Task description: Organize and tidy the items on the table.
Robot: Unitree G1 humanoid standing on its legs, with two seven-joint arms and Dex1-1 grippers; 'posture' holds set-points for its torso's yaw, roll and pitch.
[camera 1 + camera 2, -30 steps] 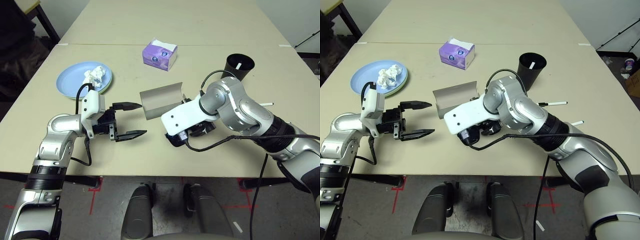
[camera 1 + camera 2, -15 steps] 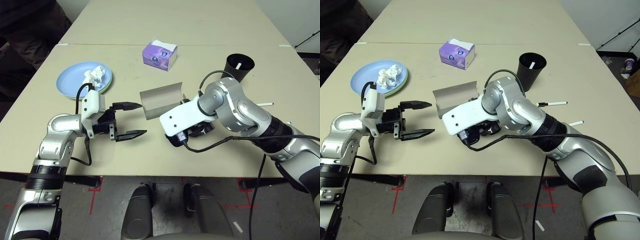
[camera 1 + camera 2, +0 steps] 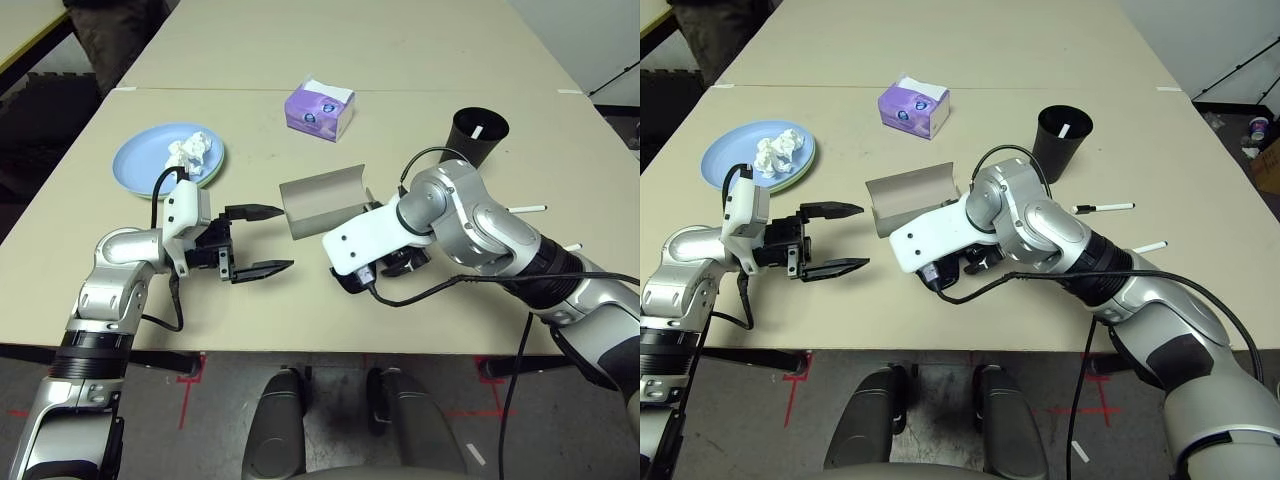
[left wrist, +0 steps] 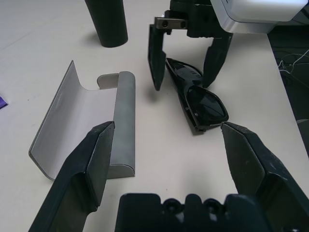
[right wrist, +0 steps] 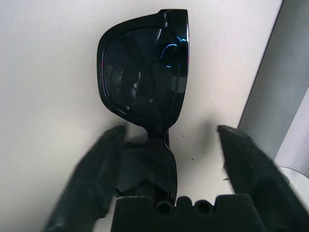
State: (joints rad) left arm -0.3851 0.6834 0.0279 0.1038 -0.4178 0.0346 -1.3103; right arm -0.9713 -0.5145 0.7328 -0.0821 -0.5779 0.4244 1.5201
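Black sunglasses lie folded on the table, beside the open grey glasses case. My right gripper stands over them, open, one finger on each side of the frame. My left gripper hovers open and holds nothing, left of the case. At the far left, crumpled white tissue sits on a light blue plate stacked on a pale green one. Two thin white pens lie at the right.
A purple tissue box stands at the back centre. A black cup with a white pen in it stands behind my right arm. The table's front edge runs just below both grippers.
My right wrist has shifted slightly over the sunglasses, and its fingers show motion blur. The left arm has not moved.
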